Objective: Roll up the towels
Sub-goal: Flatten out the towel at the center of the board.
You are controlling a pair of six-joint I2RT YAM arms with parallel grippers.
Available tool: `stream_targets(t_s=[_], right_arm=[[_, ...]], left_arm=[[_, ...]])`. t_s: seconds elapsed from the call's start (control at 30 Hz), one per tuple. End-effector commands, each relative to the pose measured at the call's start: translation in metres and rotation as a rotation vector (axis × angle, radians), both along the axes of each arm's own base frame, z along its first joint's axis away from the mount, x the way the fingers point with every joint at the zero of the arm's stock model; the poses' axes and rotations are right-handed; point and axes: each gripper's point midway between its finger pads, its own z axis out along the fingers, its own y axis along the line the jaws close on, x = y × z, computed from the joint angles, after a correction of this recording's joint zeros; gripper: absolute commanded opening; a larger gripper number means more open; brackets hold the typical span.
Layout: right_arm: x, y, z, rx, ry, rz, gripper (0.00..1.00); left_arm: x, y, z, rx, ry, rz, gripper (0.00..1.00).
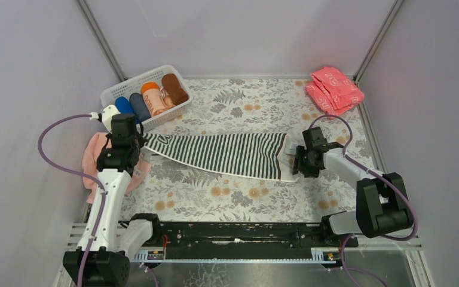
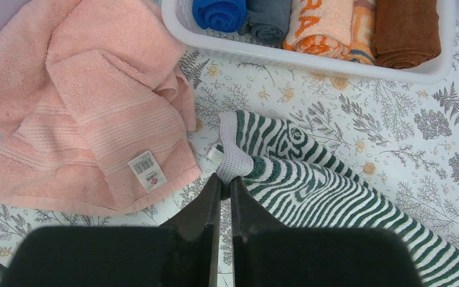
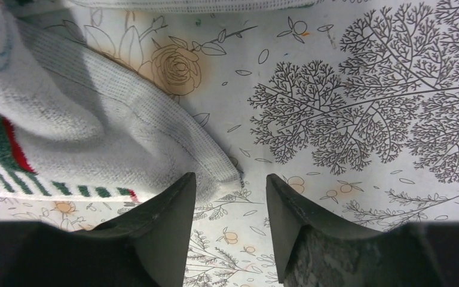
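Observation:
The dark-and-white striped towel (image 1: pixel 227 154) stretches across the middle of the table, with its left end held up off the table. My left gripper (image 1: pixel 138 143) is at its left end, shut on the towel's white hem corner (image 2: pixel 234 156), which bunches up at the fingertips (image 2: pixel 226 178). My right gripper (image 1: pixel 297 160) is at the towel's right end. It is open, with the white hem corner (image 3: pixel 215 161) lying just inside its left finger and the right finger over bare table (image 3: pixel 231 179). A pale pink towel (image 1: pixel 95 155) lies crumpled at the left edge, also in the left wrist view (image 2: pixel 77 101).
A white basket (image 1: pixel 110 95) at the back left holds several rolled towels, the rust-brown one (image 1: pixel 175 88) at its right end. A pile of pink-red packets (image 1: pixel 334 89) lies at the back right corner. Grey walls close in on both sides.

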Motion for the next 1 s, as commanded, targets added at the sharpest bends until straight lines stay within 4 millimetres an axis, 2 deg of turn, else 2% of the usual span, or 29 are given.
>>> stream_targets(t_s=[0.0, 0.37, 0.7, 0.83, 0.97], right_arm=[[-0.001, 0.004, -0.009, 0.012, 0.023, 0.032, 0.52], [-0.023, 0.013, -0.030, 0.055, 0.177, 0.029, 0.50], [-0.055, 0.009, -0.040, -0.069, 0.300, 0.036, 0.49], [-0.059, 0.012, -0.046, -0.084, 0.325, 0.033, 0.39], [-0.056, 0.013, -0.047, -0.086, 0.314, 0.024, 0.18]], left_arm=[[0.007, 0.003, 0.008, 0.016, -0.047, 0.000, 0.00], [0.006, 0.005, 0.009, 0.018, -0.048, 0.005, 0.00], [0.005, 0.006, 0.011, 0.017, -0.055, 0.012, 0.00], [0.005, 0.007, 0.011, 0.017, -0.058, 0.013, 0.00], [0.005, 0.006, 0.012, 0.015, -0.061, 0.011, 0.00]])
